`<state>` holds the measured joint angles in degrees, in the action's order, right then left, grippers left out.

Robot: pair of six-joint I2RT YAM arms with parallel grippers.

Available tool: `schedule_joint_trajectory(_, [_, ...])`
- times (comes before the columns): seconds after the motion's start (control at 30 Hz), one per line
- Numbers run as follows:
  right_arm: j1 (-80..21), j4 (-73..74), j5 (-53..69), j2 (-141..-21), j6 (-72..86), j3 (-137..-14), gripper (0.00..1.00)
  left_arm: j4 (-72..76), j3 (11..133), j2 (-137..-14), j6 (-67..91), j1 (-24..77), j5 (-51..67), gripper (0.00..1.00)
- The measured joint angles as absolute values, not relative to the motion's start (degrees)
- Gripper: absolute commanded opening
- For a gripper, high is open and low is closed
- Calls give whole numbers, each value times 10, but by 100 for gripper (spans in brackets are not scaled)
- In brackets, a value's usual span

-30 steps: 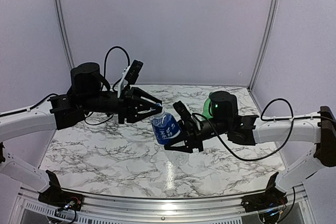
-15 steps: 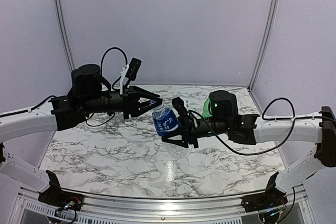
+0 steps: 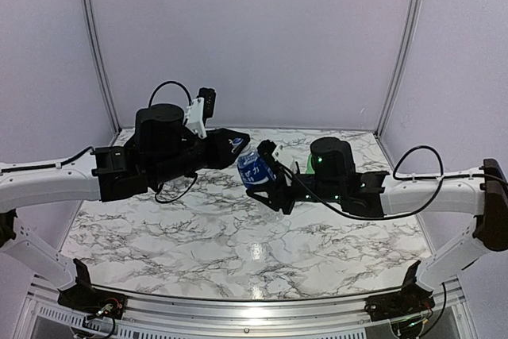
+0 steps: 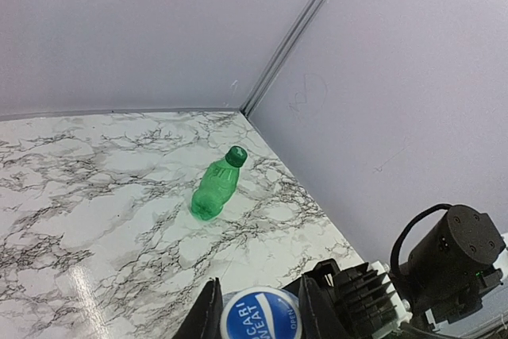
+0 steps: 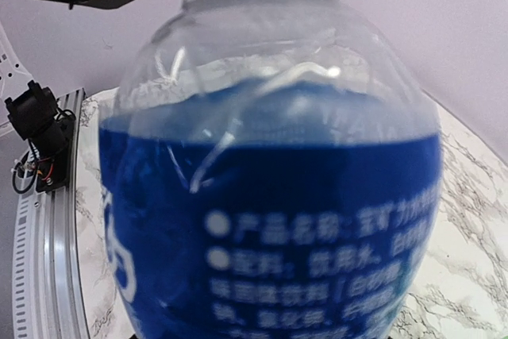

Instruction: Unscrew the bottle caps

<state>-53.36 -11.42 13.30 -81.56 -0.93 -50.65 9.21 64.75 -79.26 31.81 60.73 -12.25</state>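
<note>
Holds the blue-label bottle [image 3: 255, 168] up off the desk [image 3: 159, 236] in the right jaws, closed around its body. Tilts it with the base low, toward the right arm [image 3: 429, 192], and the neck high, toward the left arm [image 3: 163, 152], putting the long axis roughly along the line between the two wrists. Meets that neck head-on with the left jaws, drawn in narrow and pinching the blue cap [image 4: 260, 317] from two sides. Looks straight down onto the printed top of that cap from the left wrist, and so seems to have the wrist's roll lined up with the bottle's own axis. Hinges on exactly that for the coming move: probably calls for a twist about this shared line, with the right jaws stopping the body from spinning along. Counts the left arm as the only one on the cap, the right one sitting at the bottle's middle as the vise. Risks squashing the soft body or letting it slip round against a tight thread. Cannot tell how far loosened the cap is; appears seated on the neck. Leaves the green bottle [image 4: 213, 192], with its green cap [image 4: 236, 156] on, down on the desk well beyond the blue-label bottle, on its far side, touched by neither arm.
</note>
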Motion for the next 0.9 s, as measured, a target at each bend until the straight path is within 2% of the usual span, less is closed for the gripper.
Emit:
schedule_joint_trajectory(0.03, [-534, -114, 130, -817, -10, -507, 26, 91, 648, -794, 321, 609, -128, 25])
schedule_joint_trajectory(0.17, [-535, -115, 132, -818, -15, -507, 28, 93, 646, -793, 311, 609, -121, 58])
schedule_joint_trajectory(0.27, [-531, -107, 151, -818, -22, -507, 29, 92, 638, -783, 279, 606, -78, 73])
schedule_joint_trajectory(0.37, [-525, -96, 195, -815, -32, -507, 31, 92, 628, -765, 242, 594, -21, 82])
schedule_joint_trajectory(0.6, [-515, -88, 343, -800, -46, -507, 34, 96, 611, -697, 161, 551, 139, 84])
schedule_joint_trajectory(0.9, [-514, -95, 515, -806, -43, -507, 36, 101, 611, -697, 95, 540, 310, 73])
